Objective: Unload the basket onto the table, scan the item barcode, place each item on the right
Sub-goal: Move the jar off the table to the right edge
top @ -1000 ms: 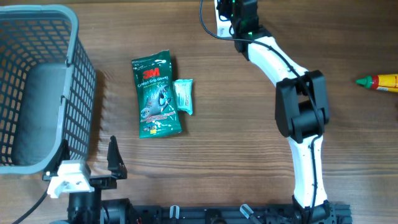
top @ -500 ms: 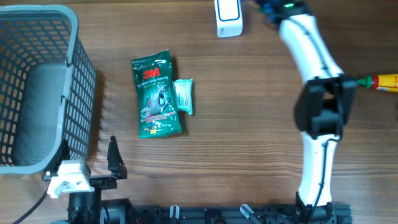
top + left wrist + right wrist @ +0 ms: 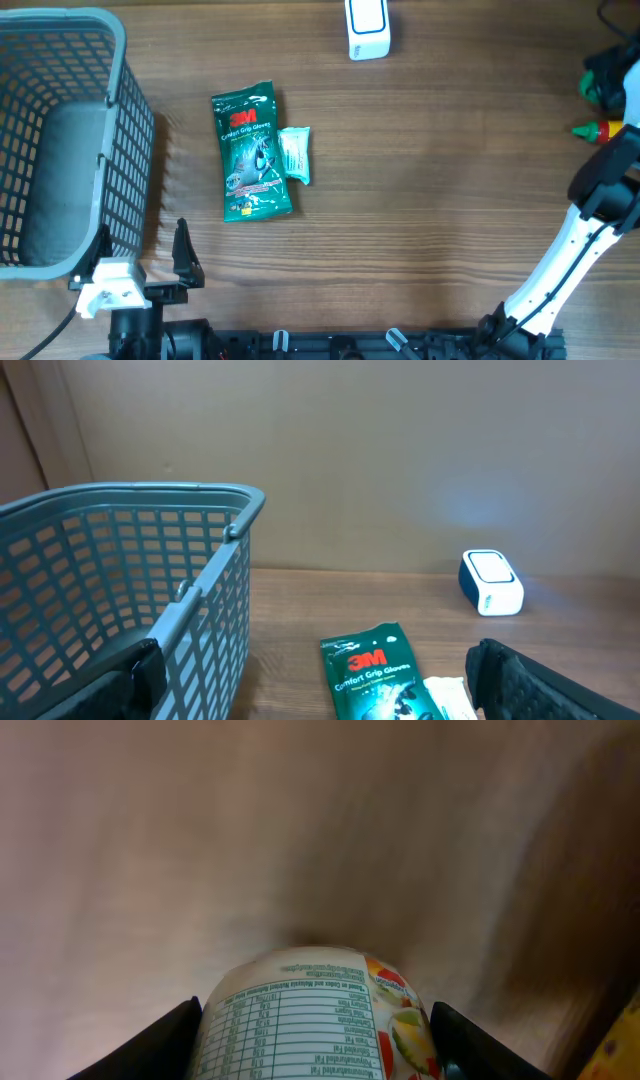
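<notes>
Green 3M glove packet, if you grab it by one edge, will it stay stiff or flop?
Probably floppy: the green 3M glove packet lies flat with crinkled film, so it would likely droop. Its glossy surface may slip. The small teal packet lies against its edge, so a push could drag that along.

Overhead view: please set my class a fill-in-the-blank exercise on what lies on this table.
The green glove packet carries the brand mark ___.
The small teal packet lies against the glove packet's ___ side in the overhead view.
The white scanner sits at the ___ edge of the overhead view.
The left gripper has its jaws wide ___.
Missing words: 3M; right; top; open.
</notes>
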Motion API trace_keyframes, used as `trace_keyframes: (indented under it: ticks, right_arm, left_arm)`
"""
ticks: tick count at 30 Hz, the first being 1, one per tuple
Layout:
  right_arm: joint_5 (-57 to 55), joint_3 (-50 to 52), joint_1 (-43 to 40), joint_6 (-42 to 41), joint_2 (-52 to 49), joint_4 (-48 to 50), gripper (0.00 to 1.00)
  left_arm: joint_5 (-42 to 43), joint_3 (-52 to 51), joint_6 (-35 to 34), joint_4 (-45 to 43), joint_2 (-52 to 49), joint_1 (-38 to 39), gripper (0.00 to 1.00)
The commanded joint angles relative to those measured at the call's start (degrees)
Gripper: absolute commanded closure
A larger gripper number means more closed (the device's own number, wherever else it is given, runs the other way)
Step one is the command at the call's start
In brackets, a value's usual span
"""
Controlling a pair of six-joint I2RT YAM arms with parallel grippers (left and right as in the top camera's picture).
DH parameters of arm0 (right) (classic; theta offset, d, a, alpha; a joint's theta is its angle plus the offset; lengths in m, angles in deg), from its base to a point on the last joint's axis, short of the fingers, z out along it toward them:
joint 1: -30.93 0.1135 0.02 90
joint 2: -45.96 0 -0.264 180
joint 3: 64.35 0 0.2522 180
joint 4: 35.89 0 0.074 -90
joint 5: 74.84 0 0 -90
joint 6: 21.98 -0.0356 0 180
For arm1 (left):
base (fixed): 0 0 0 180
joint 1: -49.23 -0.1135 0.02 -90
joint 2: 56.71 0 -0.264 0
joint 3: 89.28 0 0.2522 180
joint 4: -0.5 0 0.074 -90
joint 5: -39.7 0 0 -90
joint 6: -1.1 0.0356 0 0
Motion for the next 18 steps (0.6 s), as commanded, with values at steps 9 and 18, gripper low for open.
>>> trace_keyframes:
  ticks: [9,18]
  right_arm:
    - [4.35,-6.60,-5.29,-1.46,0.39,-6.97,0.21]
    - [0.50,-14.97,-4.28,-6.54,17.57,-15.98,0.00]
  left_arm:
    - [-0.15,-0.15,-0.55,-0.15,0.52,-0.46,0.00]
    - [-0.15,-0.15,-0.55,-0.15,0.52,-0.46,0.00]
